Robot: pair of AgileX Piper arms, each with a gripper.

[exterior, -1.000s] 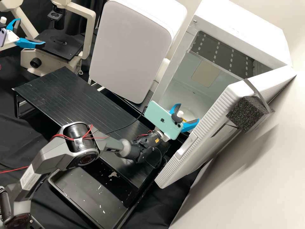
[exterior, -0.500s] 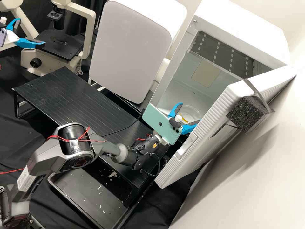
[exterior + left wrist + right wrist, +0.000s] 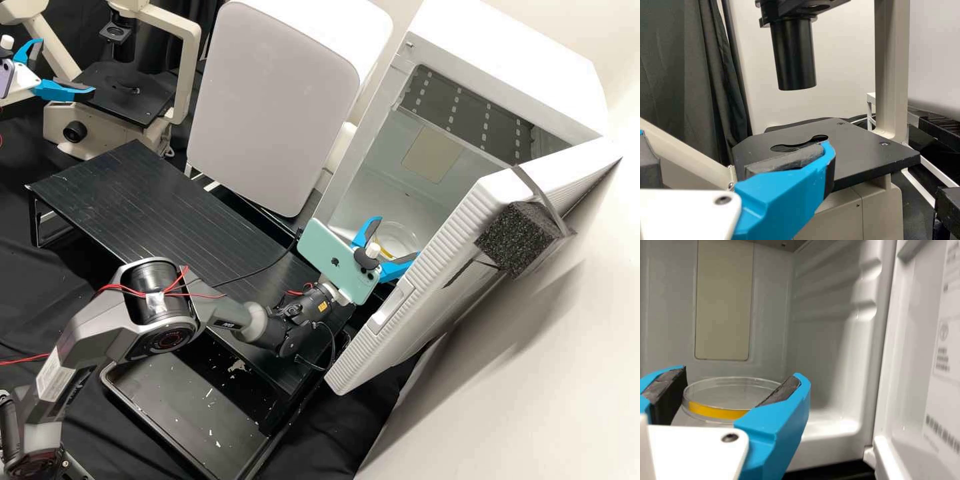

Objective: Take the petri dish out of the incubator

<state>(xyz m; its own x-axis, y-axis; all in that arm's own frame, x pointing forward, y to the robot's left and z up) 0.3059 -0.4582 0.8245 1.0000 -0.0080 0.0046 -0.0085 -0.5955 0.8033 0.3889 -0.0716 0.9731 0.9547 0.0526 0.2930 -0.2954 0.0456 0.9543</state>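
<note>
Right arm (image 3: 220, 315) slightly farther back from the incubator (image 3: 507, 73), more of its fingers (image 3: 365, 233) in sight past the phone (image 3: 327, 253)

**Where we look from**

Up high and farther back, we look forward and down. From the left wrist, we see the microscope (image 3: 875, 154) up close; from the right, we look into the incubator (image 3: 827, 340). Our high view shares both.

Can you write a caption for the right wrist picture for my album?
The open right gripper faces a clear, yellow-banded petri dish inside the white incubator.
</note>
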